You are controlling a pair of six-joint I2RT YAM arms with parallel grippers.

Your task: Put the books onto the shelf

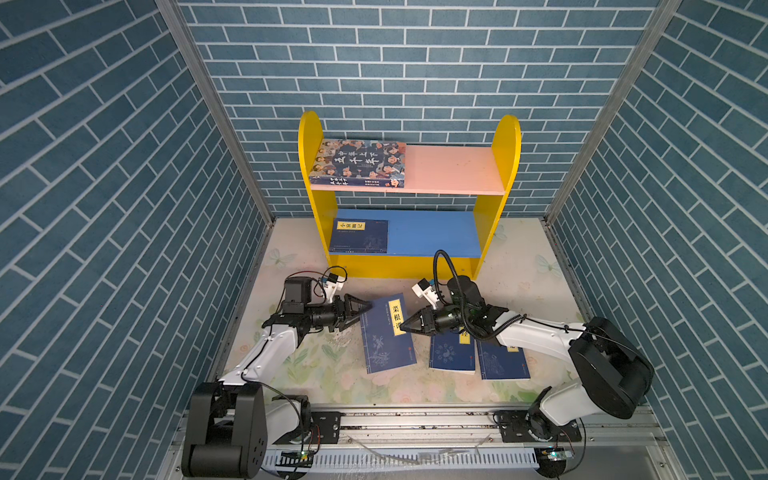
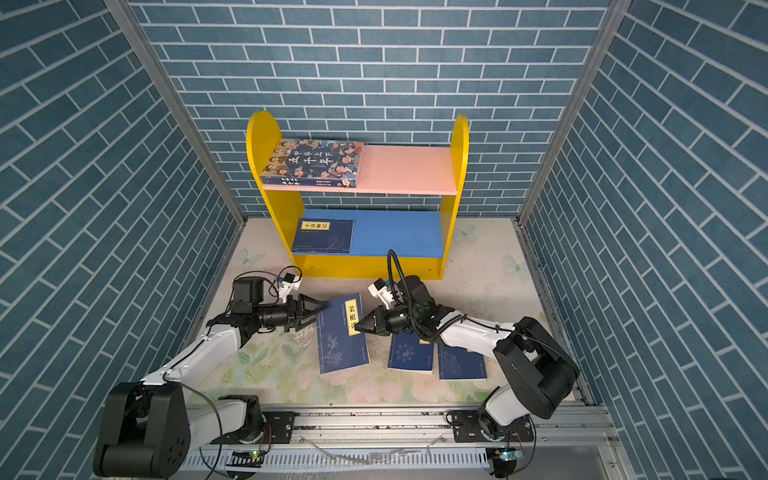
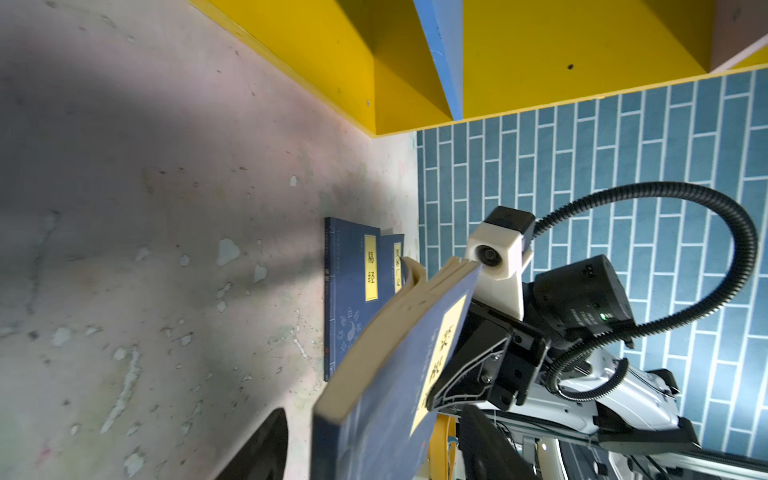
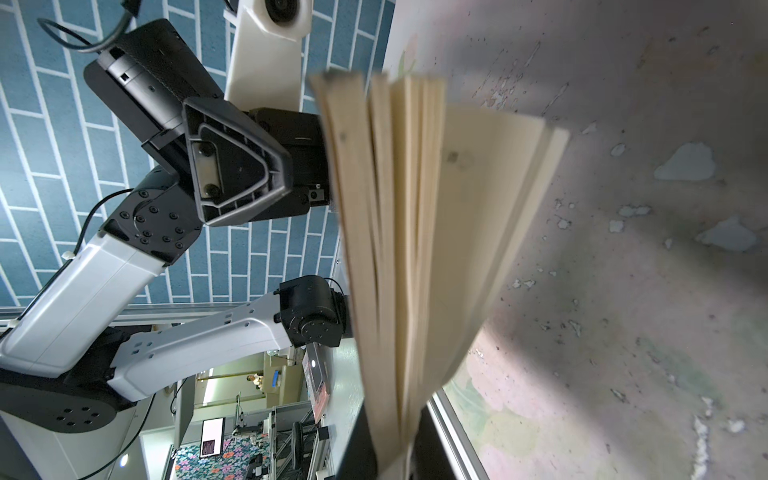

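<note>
— Where the right gripper (image 1: pixel 402 328) tapers to its black plastic tips, what has it got?

— A navy book (image 1: pixel 386 345), pinched tight on the long edge, right at the yellow title label. That edge is lifted off the table. Cream pages (image 4: pixel 415 208) fan out loose from the grip, matte and slightly curled.

— And the left gripper (image 1: pixel 365 308)?

— Triangular black fingers, one stacked above the other. Parted, straddling the book's opposite edge near its far corner. In the left wrist view there's a gap between the lower finger and the book's underside, so it isn't clamped.

— Other books?

— Two more navy books (image 1: pixel 452 355) lie flat, side by side, on the worn floral mat (image 1: pixel 332 374). They're partly under the right arm, just beside the held one.

— The shelf (image 1: pixel 505 141)?

— Behind both grippers, against the brick-pattern wall. Painted yellow sides with round tops. A fourth navy book (image 1: pixel 359 237) lies flat at the left end of the blue lower board (image 1: pixel 436 232). The cartoon-face book (image 1: pixel 359 162) lies flat at the left end of the pink upper board (image 1: pixel 453 166).
</note>
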